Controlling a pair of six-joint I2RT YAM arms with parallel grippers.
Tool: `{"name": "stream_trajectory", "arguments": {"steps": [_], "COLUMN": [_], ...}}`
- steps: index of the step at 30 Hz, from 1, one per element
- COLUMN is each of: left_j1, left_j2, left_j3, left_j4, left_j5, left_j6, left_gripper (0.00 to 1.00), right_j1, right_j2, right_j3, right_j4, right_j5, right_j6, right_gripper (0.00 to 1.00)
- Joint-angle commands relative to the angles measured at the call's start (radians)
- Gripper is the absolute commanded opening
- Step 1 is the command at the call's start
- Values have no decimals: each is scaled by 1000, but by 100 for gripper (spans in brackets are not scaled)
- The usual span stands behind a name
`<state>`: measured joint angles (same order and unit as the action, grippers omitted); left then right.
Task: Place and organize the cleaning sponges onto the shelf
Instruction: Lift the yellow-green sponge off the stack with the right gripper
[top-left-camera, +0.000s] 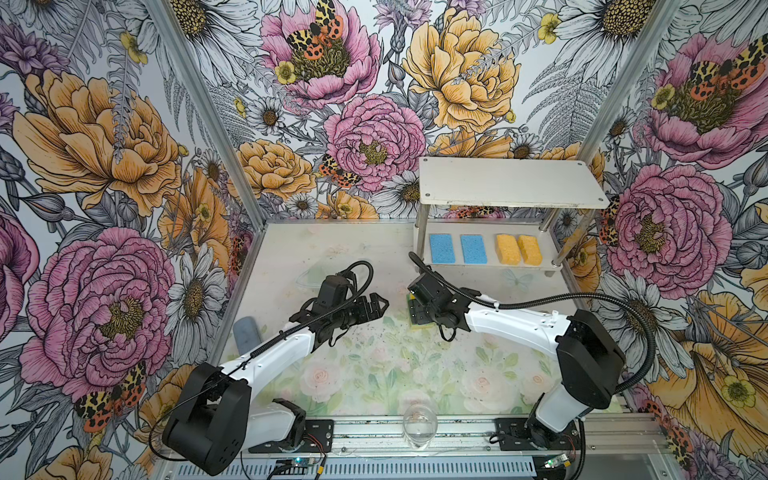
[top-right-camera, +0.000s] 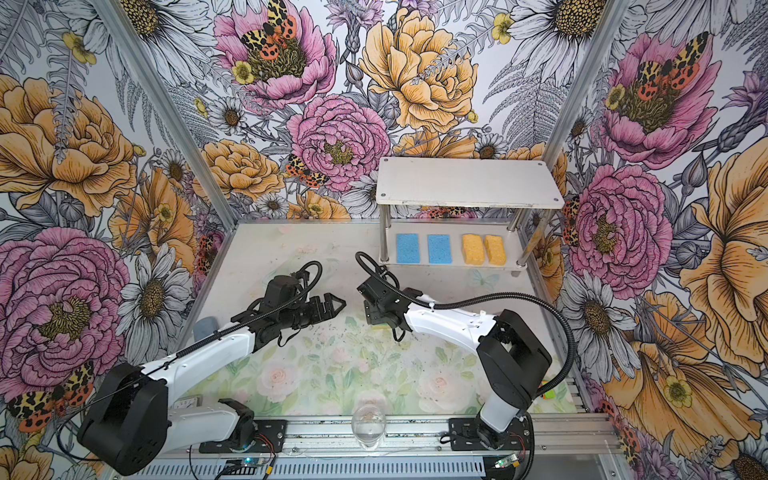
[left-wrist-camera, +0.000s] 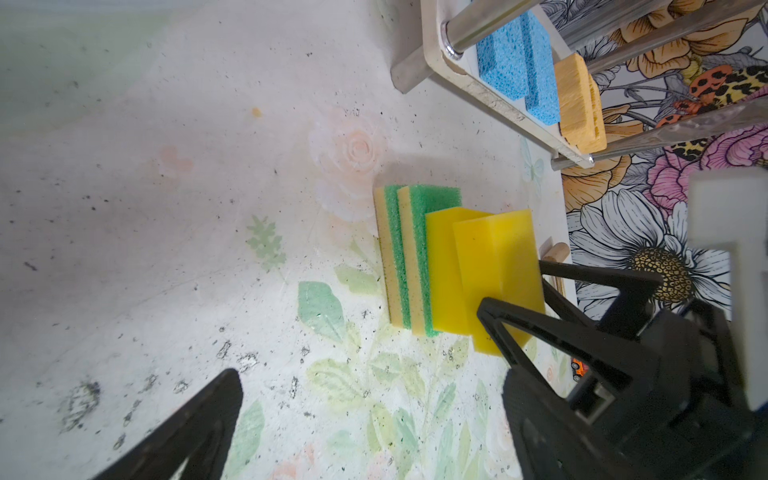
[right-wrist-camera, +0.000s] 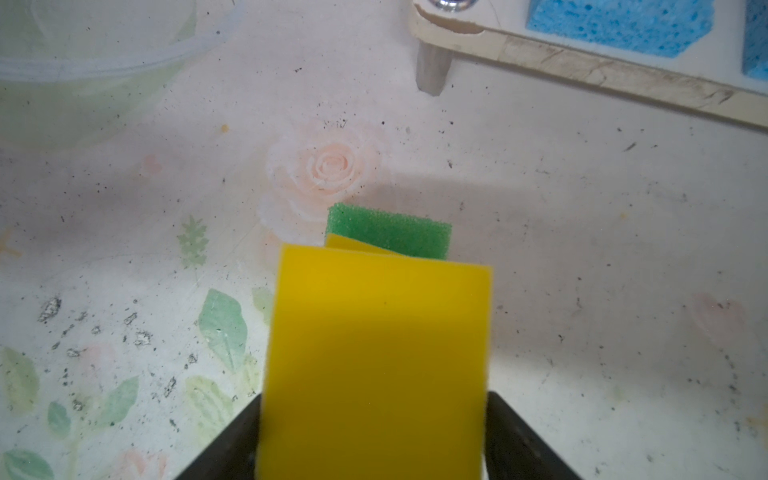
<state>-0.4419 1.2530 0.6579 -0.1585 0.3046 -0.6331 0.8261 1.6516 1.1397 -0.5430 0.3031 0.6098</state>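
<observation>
Closest to the right wrist camera lies a thick yellow sponge (right-wrist-camera: 374, 324), flat on top of a stack on the desk (right-wrist-camera: 582, 249). Its long axis runs away toward the shelf (top-left-camera: 511, 203). At its near end the right gripper (right-wrist-camera: 374, 399) straddles it, jaws beside the two long narrow sides; whether they pinch or merely flank cannot be told. Beneath it, flat, lie its twin (left-wrist-camera: 442, 270) and two green-topped sponges (left-wrist-camera: 419, 249). The left gripper (top-left-camera: 379, 304), jaws spread, hovers near the stack's other side, holding nothing. The lift, then, probably falls to the right arm.
</observation>
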Motion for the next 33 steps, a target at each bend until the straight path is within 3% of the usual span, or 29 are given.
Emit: {"name": "stream_trajectory", "arguments": {"steps": [1,15,33], "left_j1": [8,7,9], "left_j2": [0,20,20], "left_j3": [-12,-3,-9], "left_j4": [28,34,37], "left_j5": [14,18,17], "left_j6": [-11,-13,-14], "left_gripper": [99,99,99], "right_j1": [6,7,8], "right_j2": [-6,12,30], "right_j3": [-10,-11,0], "right_j4": [-11,-11,-10], "right_j5": [25,18,-36], "right_j6": [12,24,13], "right_gripper": [82,85,68]}}
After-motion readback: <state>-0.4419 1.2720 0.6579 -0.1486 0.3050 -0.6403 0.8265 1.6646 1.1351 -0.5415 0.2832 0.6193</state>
